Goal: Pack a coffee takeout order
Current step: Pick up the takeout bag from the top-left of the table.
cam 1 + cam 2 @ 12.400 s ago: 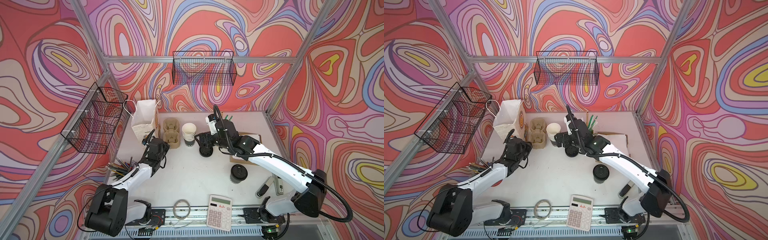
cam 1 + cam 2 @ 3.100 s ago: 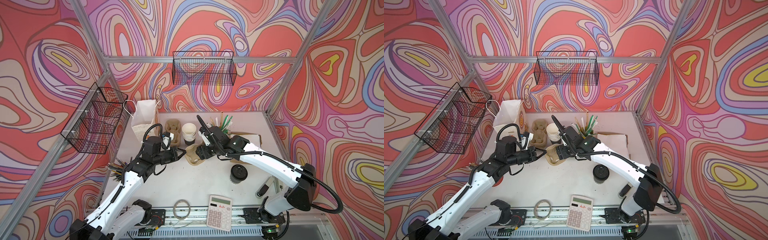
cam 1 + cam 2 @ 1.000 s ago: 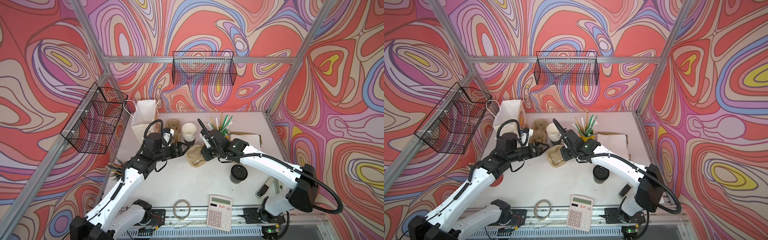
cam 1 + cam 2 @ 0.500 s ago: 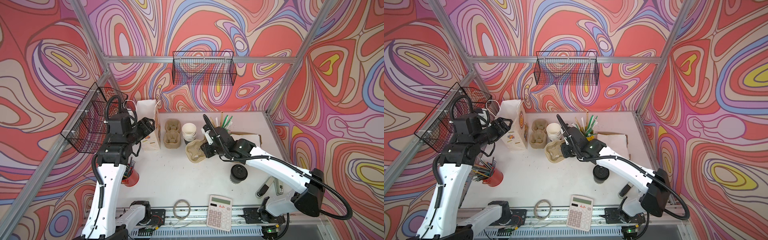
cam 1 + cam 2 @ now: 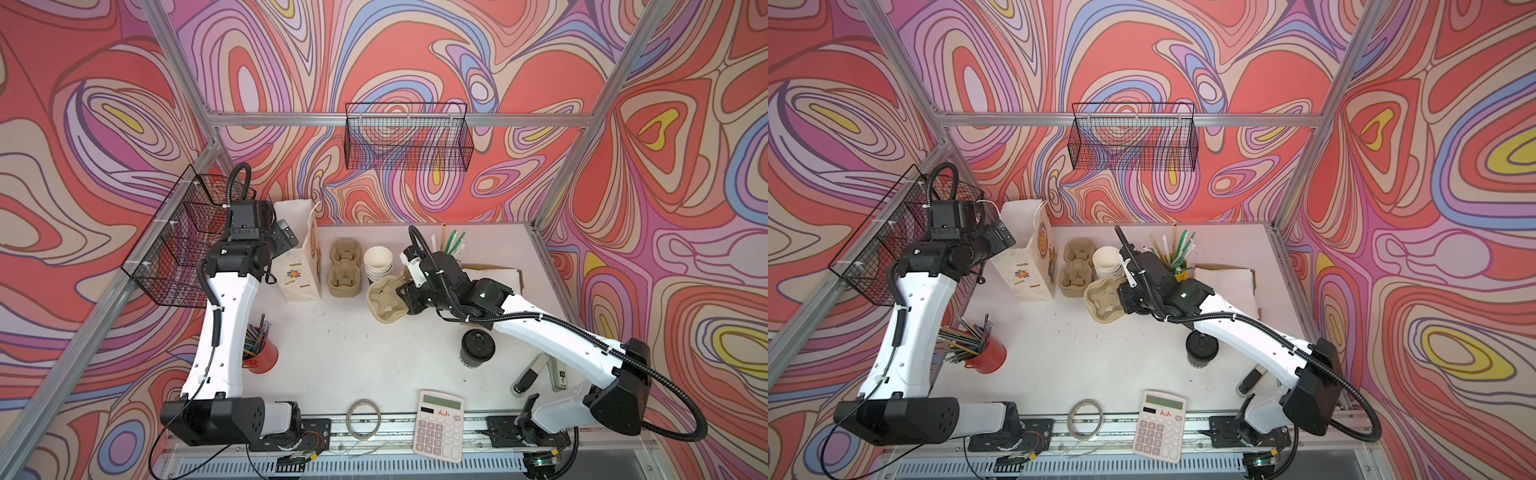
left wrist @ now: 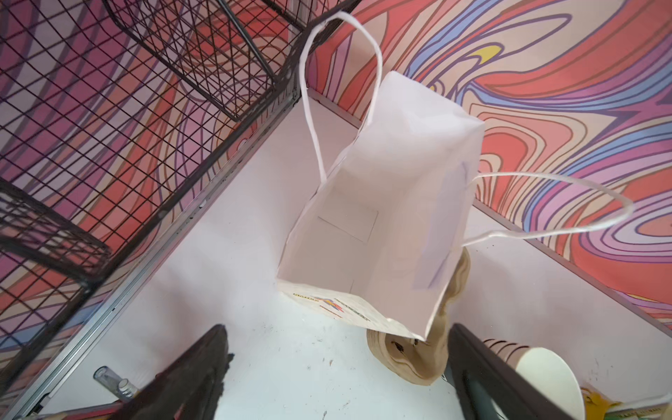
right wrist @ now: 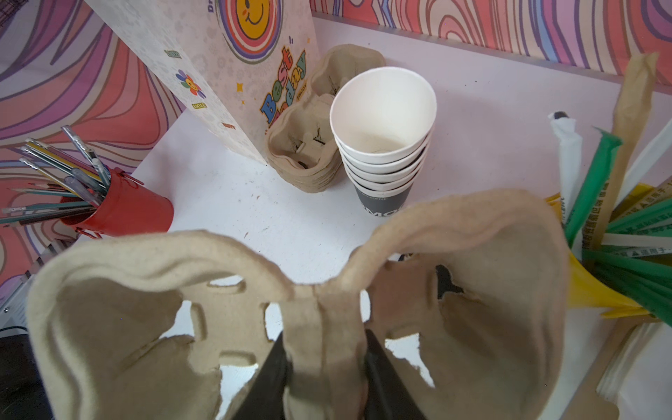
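The tan moulded-pulp two-cup carrier (image 5: 386,299) was held by the right end effector (image 7: 325,363), whose fingers were clamped on the ridge between the two cup wells. The carrier was tilted, toward the far middle of the white surface (image 5: 353,353), just beside the stack of lidless white-lined paper cups (image 5: 377,262). It was held clear of the surface. The tall white handled paper bag with flower and smiley prints (image 5: 297,270) was seen upright at the far left corner, mouth open, with a stack of tan pulp carriers (image 5: 344,270) just beside it. The left end effector (image 6: 334,378) was seen above the bag's left side, fingers spread wide apart and gripping nothing. The black paper cup with a black lid (image 5: 477,348) was seen upright toward the right edge, well apart from the bag.
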You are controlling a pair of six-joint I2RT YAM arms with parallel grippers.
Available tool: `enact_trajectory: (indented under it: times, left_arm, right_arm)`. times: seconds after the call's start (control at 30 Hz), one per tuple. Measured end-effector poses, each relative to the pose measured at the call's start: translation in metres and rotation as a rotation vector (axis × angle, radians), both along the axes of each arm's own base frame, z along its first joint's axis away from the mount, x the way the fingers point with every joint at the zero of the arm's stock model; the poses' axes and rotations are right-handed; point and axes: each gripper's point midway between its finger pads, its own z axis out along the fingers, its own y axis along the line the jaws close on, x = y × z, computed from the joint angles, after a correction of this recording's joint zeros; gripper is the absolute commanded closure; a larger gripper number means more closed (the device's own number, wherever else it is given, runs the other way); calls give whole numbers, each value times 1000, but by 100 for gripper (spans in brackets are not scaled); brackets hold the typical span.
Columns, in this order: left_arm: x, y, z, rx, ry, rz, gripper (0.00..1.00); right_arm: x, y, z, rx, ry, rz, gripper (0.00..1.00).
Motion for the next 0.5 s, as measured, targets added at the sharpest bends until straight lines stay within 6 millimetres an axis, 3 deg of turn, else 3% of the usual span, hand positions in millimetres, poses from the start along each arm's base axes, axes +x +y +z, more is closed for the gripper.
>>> enact_trajectory:
  times: [0.13, 0.2, 0.5]
  left_arm:
    - [5, 8, -8, 10, 25, 15, 1]
    - [10, 12, -15, 13, 45, 25, 7]
    - [37, 25, -49, 61, 150, 56, 20]
  right_arm:
    - [-3, 0, 4, 18, -7, 12, 70]
    - [-4, 1, 7, 29, -15, 17, 70]
    - [-8, 1, 10, 57, -24, 32, 71]
